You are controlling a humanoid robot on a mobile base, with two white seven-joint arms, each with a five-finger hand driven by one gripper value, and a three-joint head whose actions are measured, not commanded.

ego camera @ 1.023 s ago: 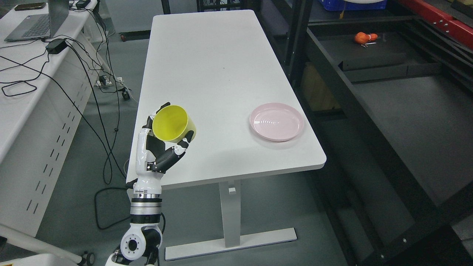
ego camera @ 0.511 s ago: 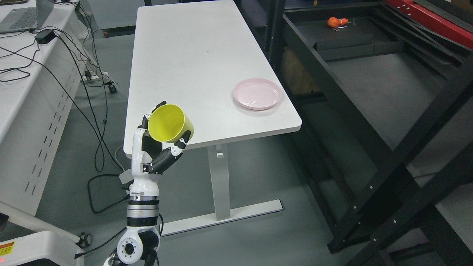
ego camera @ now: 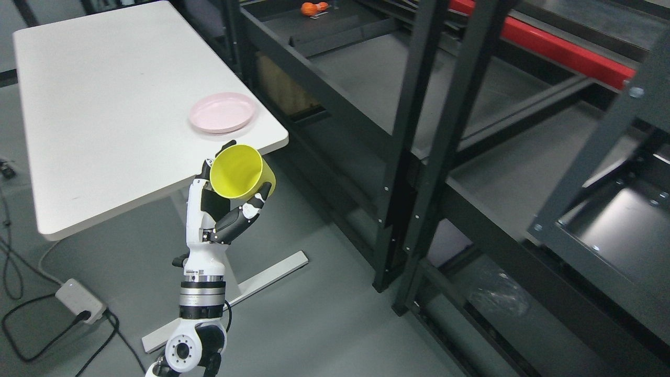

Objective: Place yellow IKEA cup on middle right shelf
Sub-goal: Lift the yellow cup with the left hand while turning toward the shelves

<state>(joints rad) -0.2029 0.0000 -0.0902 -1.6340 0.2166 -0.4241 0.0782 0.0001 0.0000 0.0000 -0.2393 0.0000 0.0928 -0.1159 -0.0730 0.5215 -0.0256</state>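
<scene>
The left hand (ego camera: 222,207) rises from the bottom edge on its white and black forearm, fingers (ego camera: 246,214) wrapped under and around one yellow cup (ego camera: 241,172) — a plain, smooth-walled cup of bright lemon yellow, without a handle in view, tilted so that its round open mouth faces up and to the left and shows an empty inside. The cup is held in the air, just in front of the near corner of the white table (ego camera: 104,125) and above the grey floor. Behind it, on that corner of the table, lies one pale pink plate (ego camera: 222,112), shallow and empty, apart from the cup. To the right stands the black metal shelf rack (ego camera: 419,152) with dark shelf boards at several levels — the cup is well apart from it. Far back on a shelf lies one small orange object (ego camera: 310,7), too small to identify.
</scene>
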